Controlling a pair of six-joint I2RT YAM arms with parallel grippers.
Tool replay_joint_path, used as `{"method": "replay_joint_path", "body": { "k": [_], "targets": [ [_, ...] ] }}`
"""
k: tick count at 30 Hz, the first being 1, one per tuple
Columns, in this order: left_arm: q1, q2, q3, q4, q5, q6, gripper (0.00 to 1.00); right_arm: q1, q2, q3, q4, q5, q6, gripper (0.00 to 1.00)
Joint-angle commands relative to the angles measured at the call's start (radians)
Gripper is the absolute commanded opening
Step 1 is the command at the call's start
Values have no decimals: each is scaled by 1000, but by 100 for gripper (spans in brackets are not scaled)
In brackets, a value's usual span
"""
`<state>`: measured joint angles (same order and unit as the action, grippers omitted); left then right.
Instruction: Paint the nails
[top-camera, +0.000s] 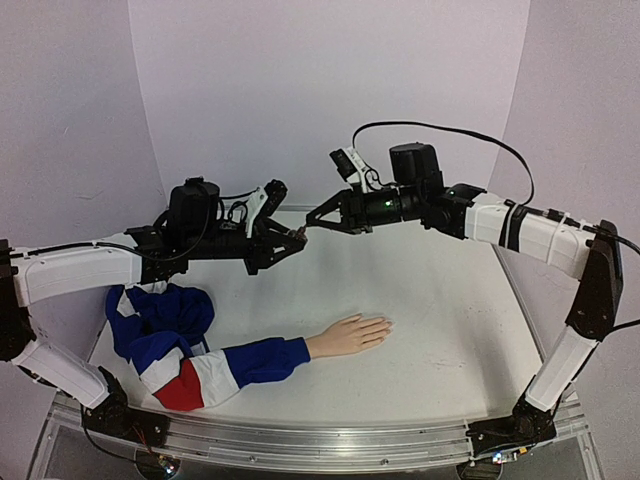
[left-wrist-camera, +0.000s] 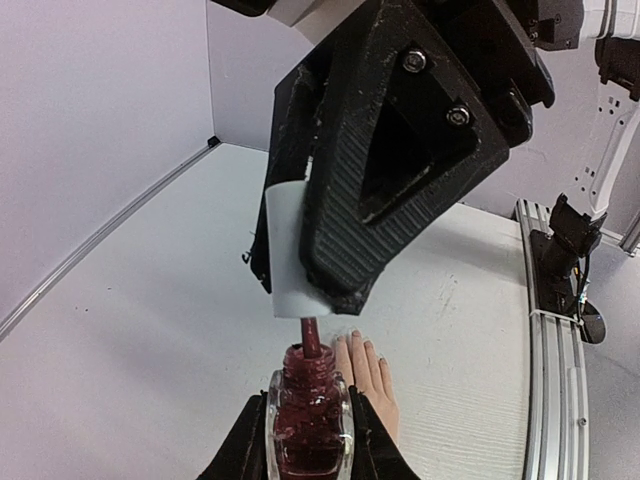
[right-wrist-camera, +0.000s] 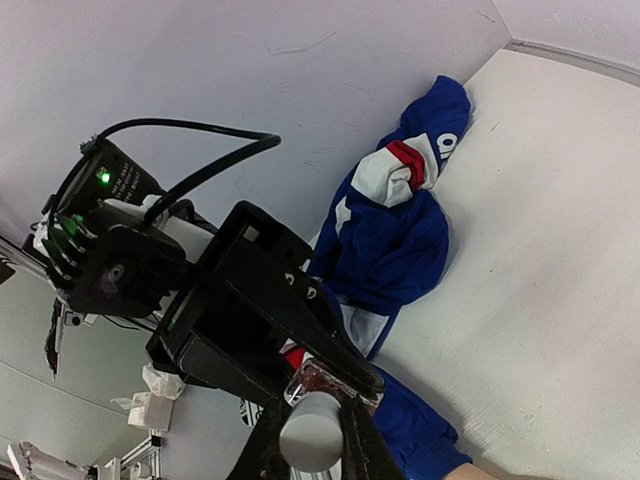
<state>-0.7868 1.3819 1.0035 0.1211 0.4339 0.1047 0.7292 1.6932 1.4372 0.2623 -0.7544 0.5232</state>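
Pale lilac walls (top-camera: 330, 90) enclose a white tabletop (top-camera: 450, 290). Near its front edge a peach plastic mannequin hand (top-camera: 345, 335) in a blue, white and red sleeve (top-camera: 215, 370) lies flat, its nails (top-camera: 384, 325) too small to judge. Above, the left gripper (left-wrist-camera: 308, 445) clamps a small glass bottle (left-wrist-camera: 308, 425) of dark red polish. The right gripper (right-wrist-camera: 308, 440) clamps the bottle's pale cylindrical cap (right-wrist-camera: 310, 432).

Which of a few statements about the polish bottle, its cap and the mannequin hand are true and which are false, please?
1. The left hand grips the dark polish bottle. True.
2. The pale cap is screwed down tight. False: the right hand holds it clear of the bottle, with the brush stem showing beneath.
3. The mannequin hand lies flat on the table. True.
4. The brush touches the nails. False: it is at the bottle's neck, up above the table.
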Motion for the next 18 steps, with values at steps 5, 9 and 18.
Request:
{"method": "replay_joint_path", "body": {
  "k": [5,9,18],
  "targets": [
    [-3,4,10,28,0,4,0,1,-55,5,43,-17,-11,0],
    [-3,6,9,27,-3,4,0,1,-59,3,45,-23,-8,0],
    [-3,11,14,24,-5,3,0,1,-65,-3,46,-20,-2,0]
  ]
}}
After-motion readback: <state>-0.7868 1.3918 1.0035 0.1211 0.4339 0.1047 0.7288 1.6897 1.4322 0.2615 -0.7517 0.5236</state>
